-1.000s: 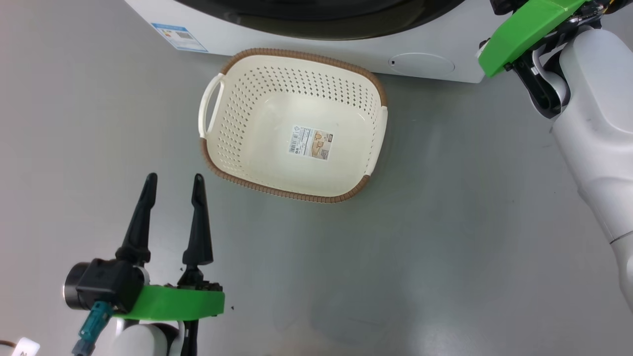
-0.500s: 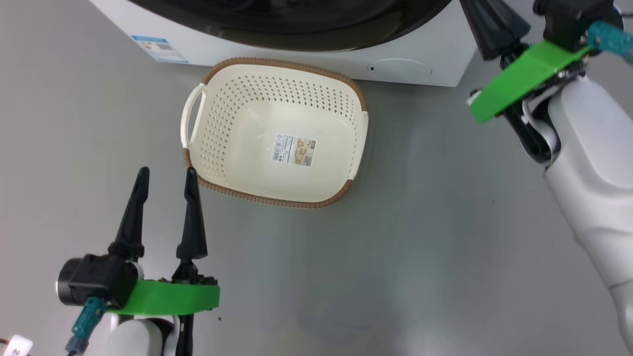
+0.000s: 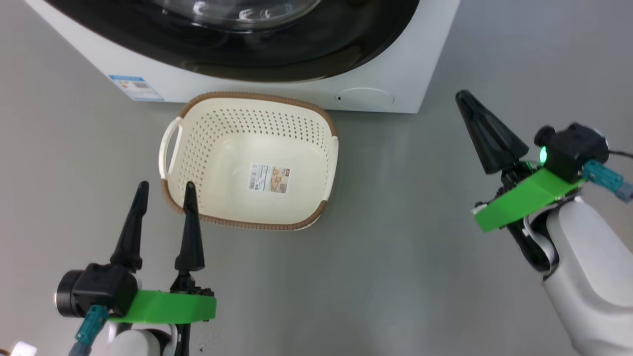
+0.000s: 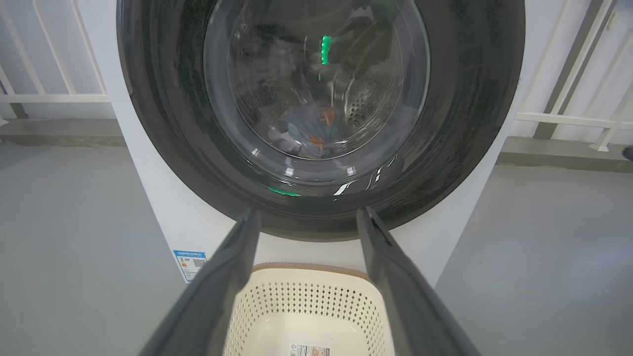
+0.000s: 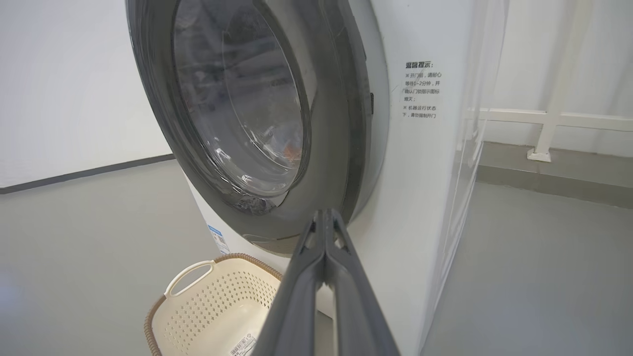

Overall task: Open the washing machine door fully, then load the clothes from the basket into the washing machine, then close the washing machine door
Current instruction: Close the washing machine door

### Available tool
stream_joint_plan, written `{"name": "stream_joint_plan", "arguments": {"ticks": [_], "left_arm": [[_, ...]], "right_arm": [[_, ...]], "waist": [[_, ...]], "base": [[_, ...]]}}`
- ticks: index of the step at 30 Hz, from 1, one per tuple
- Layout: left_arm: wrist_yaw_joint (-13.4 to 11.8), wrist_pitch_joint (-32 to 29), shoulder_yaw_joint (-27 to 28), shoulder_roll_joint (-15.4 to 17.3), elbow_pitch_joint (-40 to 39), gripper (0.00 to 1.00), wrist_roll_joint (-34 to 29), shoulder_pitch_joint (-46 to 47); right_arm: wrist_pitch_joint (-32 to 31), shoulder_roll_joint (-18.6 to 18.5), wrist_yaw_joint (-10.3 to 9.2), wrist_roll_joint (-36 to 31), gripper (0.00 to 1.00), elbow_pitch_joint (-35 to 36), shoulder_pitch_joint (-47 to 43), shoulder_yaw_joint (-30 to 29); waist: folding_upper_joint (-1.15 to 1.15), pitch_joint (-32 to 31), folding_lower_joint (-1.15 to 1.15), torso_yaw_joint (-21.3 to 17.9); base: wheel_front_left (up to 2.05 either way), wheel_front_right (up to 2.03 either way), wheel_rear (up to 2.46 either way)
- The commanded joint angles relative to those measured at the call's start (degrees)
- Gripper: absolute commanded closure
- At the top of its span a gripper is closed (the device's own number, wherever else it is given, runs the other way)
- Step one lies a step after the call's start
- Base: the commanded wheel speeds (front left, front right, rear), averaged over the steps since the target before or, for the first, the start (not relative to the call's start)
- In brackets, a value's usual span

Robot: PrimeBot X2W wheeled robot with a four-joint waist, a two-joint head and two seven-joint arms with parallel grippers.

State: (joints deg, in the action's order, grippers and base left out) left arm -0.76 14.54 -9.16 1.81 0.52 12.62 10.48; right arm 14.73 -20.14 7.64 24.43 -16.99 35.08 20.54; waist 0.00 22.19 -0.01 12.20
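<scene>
The washing machine door (image 4: 163, 123) is sitting shut, with the clothes (image 4: 309, 131) showing behind its glass.
The basket (image 3: 247, 96) is resting on the grey floor (image 3: 420, 247) just in front of the washing machine (image 3: 222, 89), its label sticker (image 3: 269, 179) showing on the bottom. The left gripper (image 3: 166, 184) is hovering by the basket's near left corner, fingers spread wide and holding nothing. The right gripper (image 3: 462, 96) is hanging well to the basket's right, fingers pressed together on nothing.
</scene>
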Motion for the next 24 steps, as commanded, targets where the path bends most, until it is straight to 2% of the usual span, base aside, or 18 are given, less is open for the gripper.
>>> {"name": "stream_joint_plan", "arguments": {"ticks": [1, 2, 13, 24], "left_arm": [[0.4, 0.5, 2.1, 1.1, -0.4, 0.00, -0.7, -0.6], [0.5, 0.5, 2.1, 1.1, -0.3, 0.00, -0.8, -0.8], [1.9, 0.5, 1.7, 1.9, 2.7, 0.00, -0.9, -3.5], [2.2, -0.1, 1.4, 3.0, 3.9, 0.00, -0.3, -6.5]], "right_arm": [[0.3, 1.1, -0.15, -0.9, 0.08, 2.6, -3.3, -1.0], [0.3, 1.5, -0.15, -1.4, 0.00, 3.1, -4.6, -2.0], [0.3, 5.6, -0.15, -5.6, 0.00, 7.0, -15.7, -11.6], [-0.3, 8.9, -0.15, -7.4, 0.00, 9.2, -23.8, -17.3]], "waist": [[0.00, -2.0, 0.01, -1.7], [0.00, -2.4, 0.01, -1.9], [0.00, -8.3, 0.01, -4.4], [0.00, -13.6, 0.01, -6.0]], "base": [[0.00, 0.00, 0.00], [0.00, 0.00, 0.00], [0.00, 0.00, 0.00], [0.00, 0.00, 0.00]]}}
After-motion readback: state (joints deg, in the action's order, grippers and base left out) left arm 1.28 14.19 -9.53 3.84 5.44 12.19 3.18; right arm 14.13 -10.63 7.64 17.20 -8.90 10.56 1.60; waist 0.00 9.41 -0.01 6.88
